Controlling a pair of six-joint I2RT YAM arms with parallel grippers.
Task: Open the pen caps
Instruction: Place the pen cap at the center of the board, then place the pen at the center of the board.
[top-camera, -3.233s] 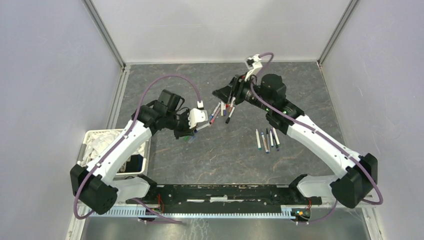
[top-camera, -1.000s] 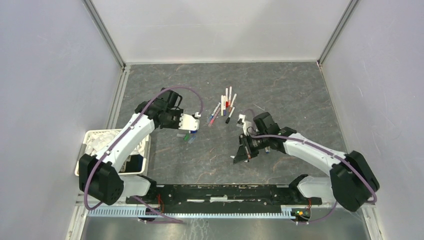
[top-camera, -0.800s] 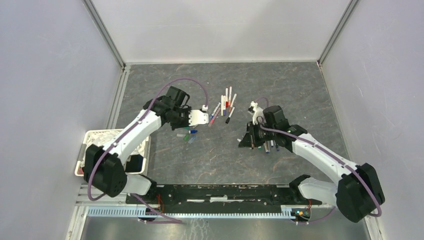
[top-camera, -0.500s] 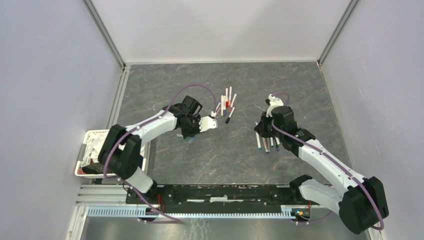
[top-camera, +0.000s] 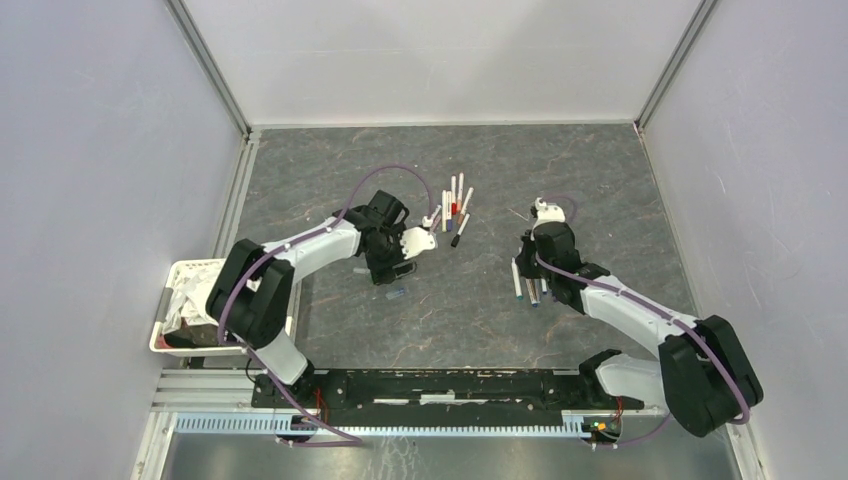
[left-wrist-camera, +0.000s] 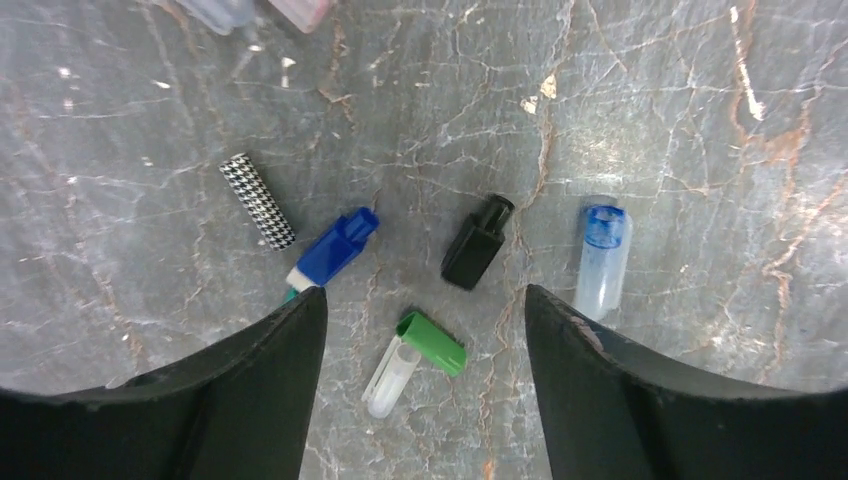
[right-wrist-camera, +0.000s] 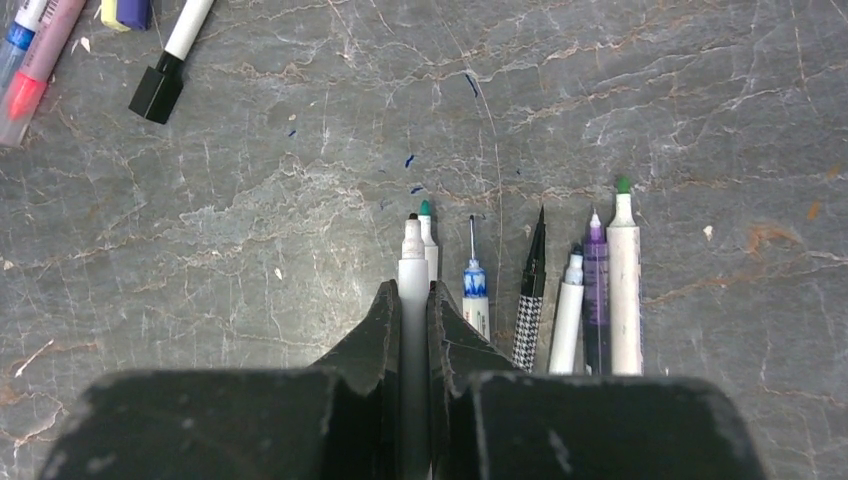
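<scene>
My left gripper (left-wrist-camera: 425, 300) (top-camera: 402, 262) hangs open over several loose pen caps on the table. Between and just beyond its fingers lie a green cap (left-wrist-camera: 432, 343) touching a clear piece, a blue cap (left-wrist-camera: 337, 246), a black cap (left-wrist-camera: 477, 243), a houndstooth cap (left-wrist-camera: 257, 200) and a clear blue-tipped cap (left-wrist-camera: 604, 262). Nothing is held. My right gripper (right-wrist-camera: 413, 290) (top-camera: 528, 258) is shut on an uncapped white pen (right-wrist-camera: 413, 262), low beside a row of uncapped pens (right-wrist-camera: 570, 290) (top-camera: 535, 283). Several capped pens (top-camera: 455, 210) lie in a loose pile at mid-table.
A white basket (top-camera: 172, 300) with crumpled contents stands at the table's left front edge. A black-capped pen (right-wrist-camera: 172, 55) and a red-ended one (right-wrist-camera: 28, 88) lie far left in the right wrist view. Grey walls enclose the table.
My left gripper has come down over the caps and opened, and a cap now lies below it. My right arm has carried its pen to the row of uncapped pens.
</scene>
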